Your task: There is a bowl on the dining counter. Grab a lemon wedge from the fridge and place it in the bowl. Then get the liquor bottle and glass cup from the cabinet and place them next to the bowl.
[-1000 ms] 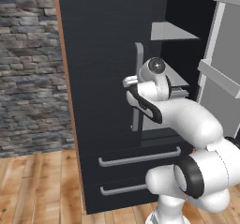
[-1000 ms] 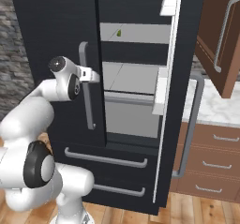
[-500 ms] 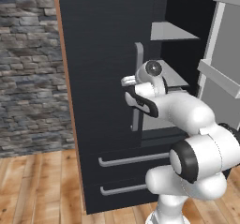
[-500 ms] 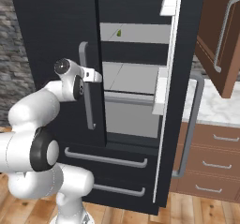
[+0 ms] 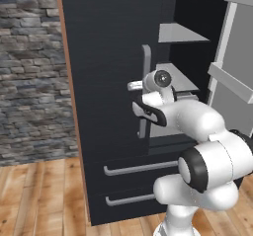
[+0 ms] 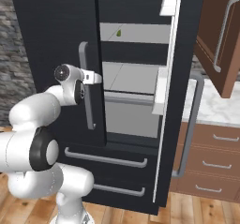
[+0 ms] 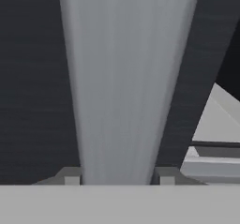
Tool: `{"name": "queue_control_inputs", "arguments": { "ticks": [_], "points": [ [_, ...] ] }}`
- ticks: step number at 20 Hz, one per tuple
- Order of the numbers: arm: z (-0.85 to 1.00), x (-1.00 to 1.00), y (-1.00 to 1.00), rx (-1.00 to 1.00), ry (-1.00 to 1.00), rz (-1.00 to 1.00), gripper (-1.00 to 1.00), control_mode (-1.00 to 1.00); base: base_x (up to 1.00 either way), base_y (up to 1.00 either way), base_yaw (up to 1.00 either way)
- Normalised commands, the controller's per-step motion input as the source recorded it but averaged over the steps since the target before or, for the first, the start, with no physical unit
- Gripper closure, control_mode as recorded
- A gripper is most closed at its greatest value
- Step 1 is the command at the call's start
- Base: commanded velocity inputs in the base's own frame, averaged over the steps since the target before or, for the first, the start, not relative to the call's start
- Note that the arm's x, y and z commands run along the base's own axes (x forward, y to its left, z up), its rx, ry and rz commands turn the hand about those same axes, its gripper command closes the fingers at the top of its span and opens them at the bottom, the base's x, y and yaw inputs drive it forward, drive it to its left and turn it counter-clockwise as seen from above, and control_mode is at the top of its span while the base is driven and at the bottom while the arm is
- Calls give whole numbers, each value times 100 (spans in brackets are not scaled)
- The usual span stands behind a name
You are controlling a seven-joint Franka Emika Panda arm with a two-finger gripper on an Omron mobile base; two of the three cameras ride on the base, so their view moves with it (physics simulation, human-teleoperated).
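Had jaws (image 7: 116, 175) straddling left door handle (image 7: 123, 78) of fridge (image 5: 108, 57), one fingertip (image 7: 70, 175) each side, pads right against bar, so pinching handle as far as I could tell. My take: squeeze firm, pull along door's swing arc, not straight back, or bar slips out. Right door was open. Lemon wedge (image 6: 119, 33) sat on upper fridge shelf, above and right of jaws, well apart.

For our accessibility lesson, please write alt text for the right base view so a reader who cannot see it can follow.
The white arm's end effector is at the grey vertical handle of the black fridge. The other door stands open, showing shelves with a tiny lemon wedge on the upper one.
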Motion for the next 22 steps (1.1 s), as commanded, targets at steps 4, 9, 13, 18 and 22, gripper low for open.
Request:
{"name": "queue_control_inputs", "arguments": {
  "ticks": [4,9,13,18,22],
  "points": [
    [0,-8,70,0,0,11,100,-100,0,0,0],
    [0,-73,72,0,0,16,100,-100,0,0,0],
    [0,-100,60,0,0,12,100,-100,0,0,0],
    [0,-100,50,0,-1,8,100,-100,0,0,0],
    [2,-100,61,0,0,2,100,-100,0,0,0]
  ]
}}
